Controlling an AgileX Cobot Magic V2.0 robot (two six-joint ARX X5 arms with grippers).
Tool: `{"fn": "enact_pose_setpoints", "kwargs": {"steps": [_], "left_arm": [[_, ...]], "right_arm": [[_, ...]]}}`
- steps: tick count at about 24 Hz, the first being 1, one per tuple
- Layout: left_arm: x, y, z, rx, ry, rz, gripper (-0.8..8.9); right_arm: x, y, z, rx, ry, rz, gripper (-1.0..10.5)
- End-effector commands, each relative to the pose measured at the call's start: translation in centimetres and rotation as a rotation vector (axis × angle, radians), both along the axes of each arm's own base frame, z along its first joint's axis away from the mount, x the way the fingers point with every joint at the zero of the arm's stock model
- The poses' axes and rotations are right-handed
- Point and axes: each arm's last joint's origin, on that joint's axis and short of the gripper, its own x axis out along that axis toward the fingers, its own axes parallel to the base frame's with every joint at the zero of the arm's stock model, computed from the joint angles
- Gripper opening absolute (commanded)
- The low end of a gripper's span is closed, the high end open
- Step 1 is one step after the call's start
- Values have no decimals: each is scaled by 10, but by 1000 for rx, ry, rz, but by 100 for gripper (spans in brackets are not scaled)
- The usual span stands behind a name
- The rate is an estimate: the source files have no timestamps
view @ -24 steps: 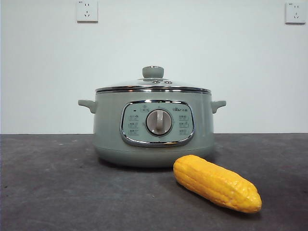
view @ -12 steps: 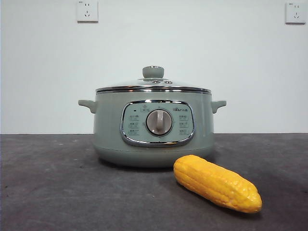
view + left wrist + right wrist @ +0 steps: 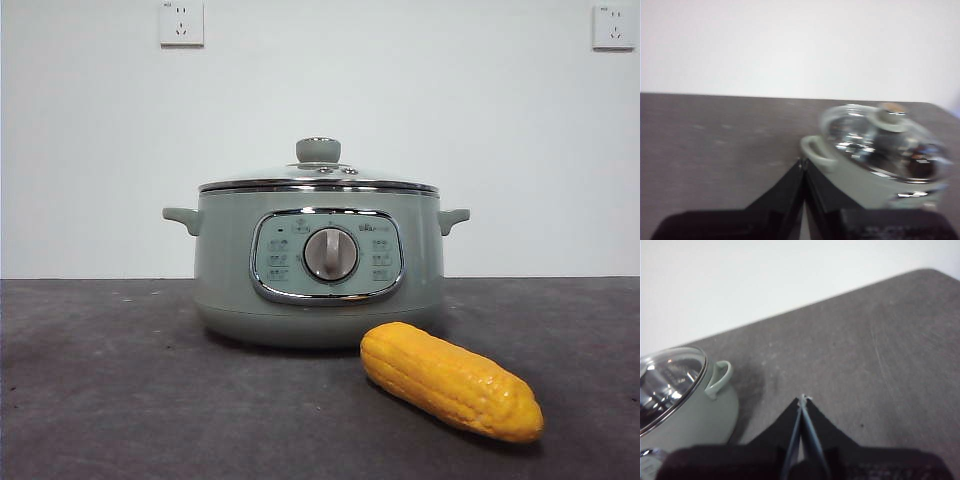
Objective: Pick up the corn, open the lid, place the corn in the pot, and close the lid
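The yellow-orange corn cob with bumpy kernel rows lies on its side on the dark grey counter, in front of the pot and toward its right side in the front view, close to the base but not touching it. Its tapered end points away from the pot, toward the near edge.

The wide pale sage-green electric pot stands upright behind the corn, its chrome-framed control panel and round dial facing forward. The round clear glass lid with a metal rim sits closed on the pot, its pale green knob on top.

Compared with the front views from a second and half a second ago, corn, pot and lid show no shift in position.

The left end effector has its jaws pressed together at the tips, holding nothing, above the counter just beside one pot handle; this view is blurred. The right end effector also has its jaws together and empty, over bare counter near the other handle. Neither arm appears in the front view.

Two white wall sockets are mounted on the white wall behind.
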Motion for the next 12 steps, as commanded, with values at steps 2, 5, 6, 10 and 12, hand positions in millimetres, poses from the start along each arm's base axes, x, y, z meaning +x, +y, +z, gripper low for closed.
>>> {"fn": "enact_pose_setpoints", "kwargs": {"steps": [2,5,6,10,12], "left_arm": [[6,-4,11,-73,63,-125,-3],[14,-7,12,-94,110,-242,-3],[17,-8,11,-111,134,-294,-3],[28,-12,3,-160,238,-438,-4],[31,-13,-2,-200,303,-483,-4]], "right_arm": [[2,0,27,14,80,14,-1],[5,0,40,19,149,12,-1],[6,0,43,20,164,14,-1],[12,4,47,63,271,129,-1],[16,7,49,82,326,231,-1]]}}
